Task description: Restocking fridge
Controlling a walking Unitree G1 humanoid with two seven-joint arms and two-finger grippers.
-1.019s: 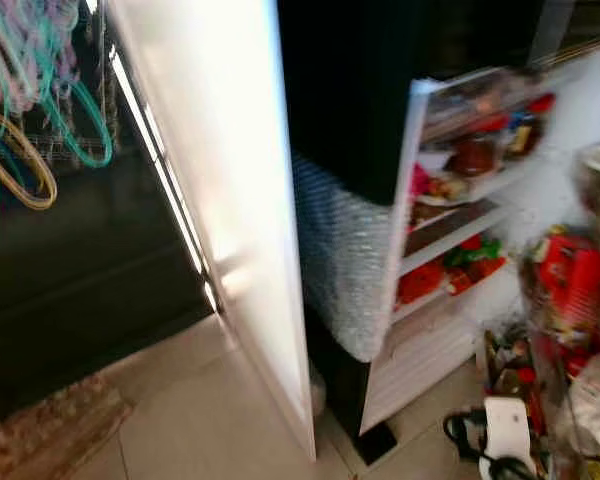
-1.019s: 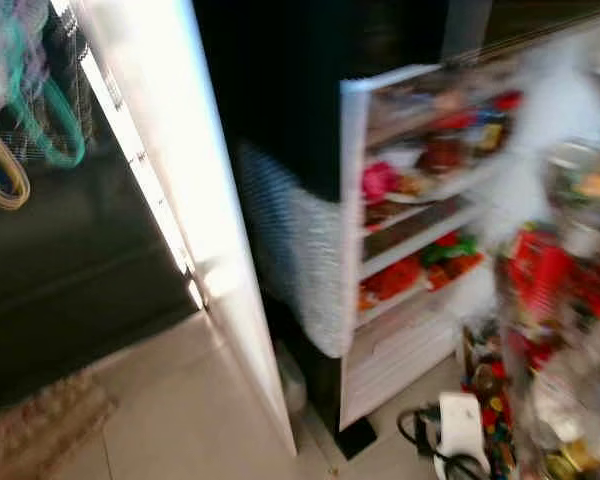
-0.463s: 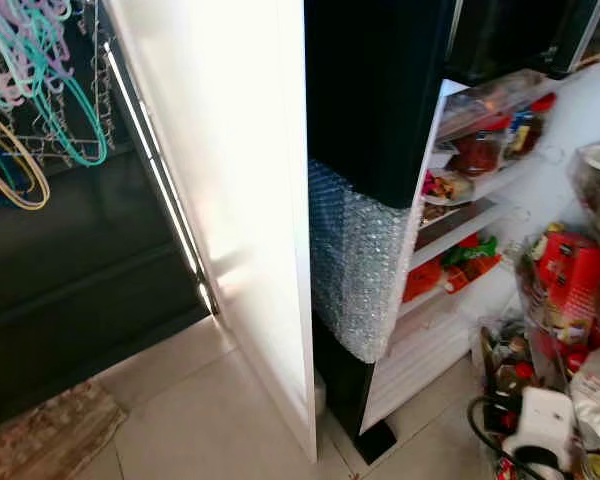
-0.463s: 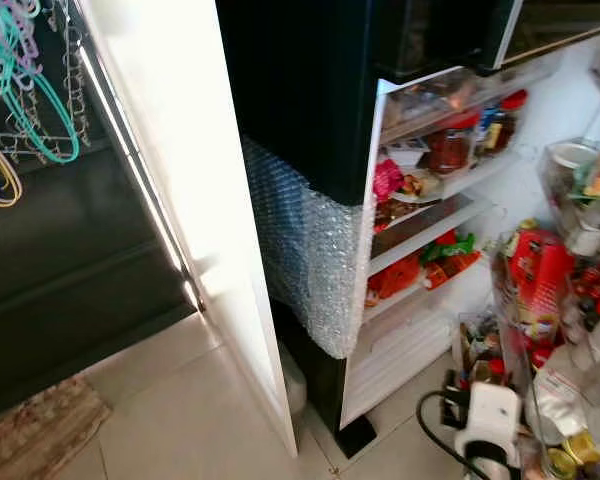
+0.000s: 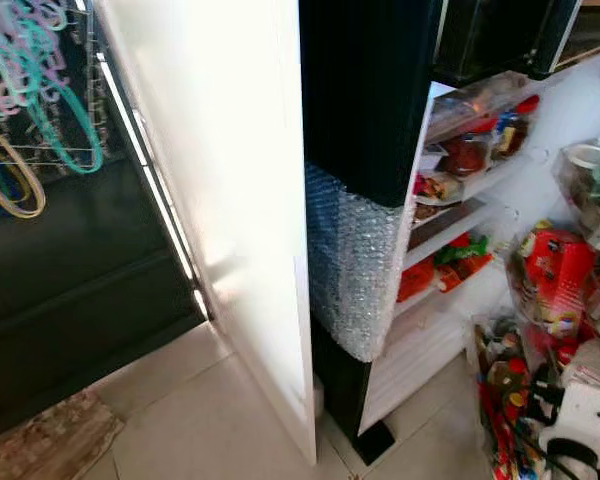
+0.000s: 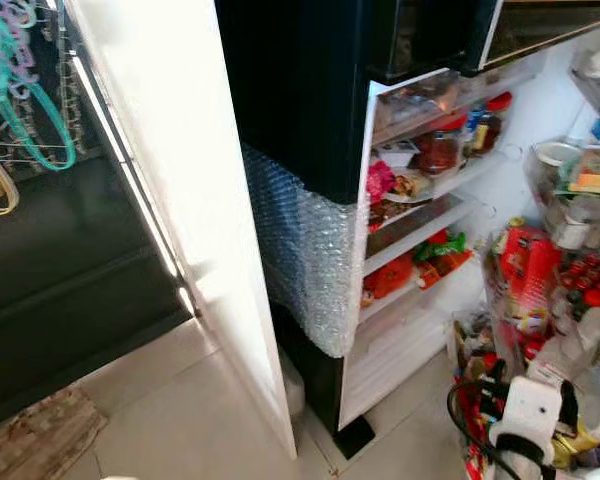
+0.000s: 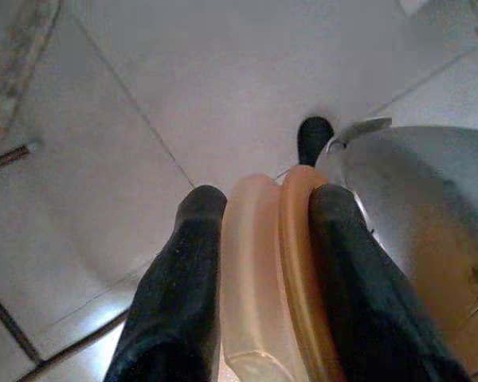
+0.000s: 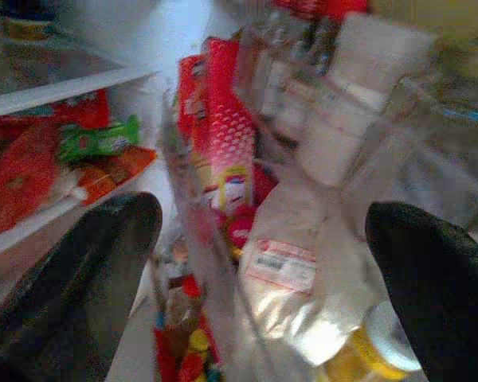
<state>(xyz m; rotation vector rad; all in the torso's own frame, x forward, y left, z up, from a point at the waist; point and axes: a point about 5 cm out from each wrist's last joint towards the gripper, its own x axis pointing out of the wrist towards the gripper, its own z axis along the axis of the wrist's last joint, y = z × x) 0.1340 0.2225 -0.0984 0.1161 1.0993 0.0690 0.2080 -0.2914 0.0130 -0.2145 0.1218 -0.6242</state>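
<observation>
Fridge [image 6: 310, 120] is standing wide open, black body with bubble wrap [image 6: 305, 255] taped around the lower part of its side. The white door [image 5: 230, 200] swings out toward the camera, edge on. Inside you can see white shelves [image 6: 420, 235] stuffed with stuff: a jar with a red lid [image 6: 442, 148] up top, red and green packets [image 6: 420, 262] lower down. On the right the other door's racks [image 6: 555, 215] are crammed with a red carton [image 6: 525, 270], tubs and bottles.

Left gripper [image 7: 259, 239] hangs low over the tiled floor [image 7: 143, 103], jaws pinching a pale peach-orange plastic piece [image 7: 275, 278] between the two black fingers [image 7: 183, 278]. Can't tell what it actually is, maybe a lid or a container edge. A round silver metal object sits right next to it.

Right gripper [image 8: 259, 263] has its jaws spread wide, pointing at the packed door rack, with a clear bag with a label [image 8: 283, 267] and that red carton right between the fingertips, though nothing is touching as far as I can see. In the right eye view the white wrist [image 6: 528, 420] shows low, near the door rack.

Off to the left there's a dark cabinet with coloured hangers [image 5: 40, 110] on a wire rack, and a worn mat [image 5: 45, 440] on the floor.
</observation>
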